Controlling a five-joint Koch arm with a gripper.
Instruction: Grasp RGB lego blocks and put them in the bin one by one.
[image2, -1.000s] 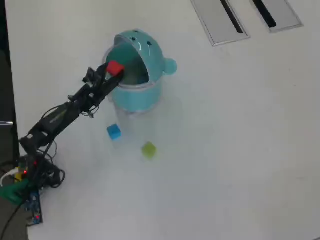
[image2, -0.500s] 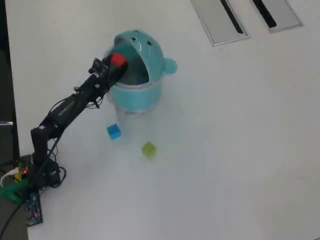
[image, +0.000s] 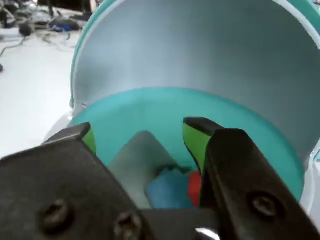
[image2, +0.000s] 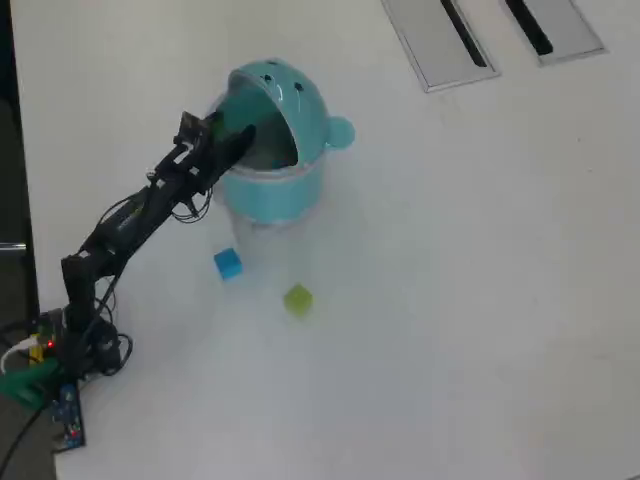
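My gripper (image2: 240, 136) hangs over the mouth of the light teal bin (image2: 292, 98), under its domed hood. In the wrist view the gripper (image: 140, 129) is open, its green-padded fingers (image: 196, 142) wide apart with nothing between them. The red block (image: 194, 189) lies down inside the bin (image: 235, 120), next to a blue shape (image: 170, 191) that I cannot identify. On the table in front of the bin sit the blue block (image2: 228, 263) and the yellow-green block (image2: 297, 299), both away from the gripper.
Two grey slotted panels (image2: 437, 40) (image2: 556, 25) are set into the table at the top right. The arm's base and its wiring (image2: 60, 370) sit at the lower left edge.
The red block was held at the bin's mouth in the earlier frames. Now the jaws are open and the block has dropped into the bin. The arm barely moved.
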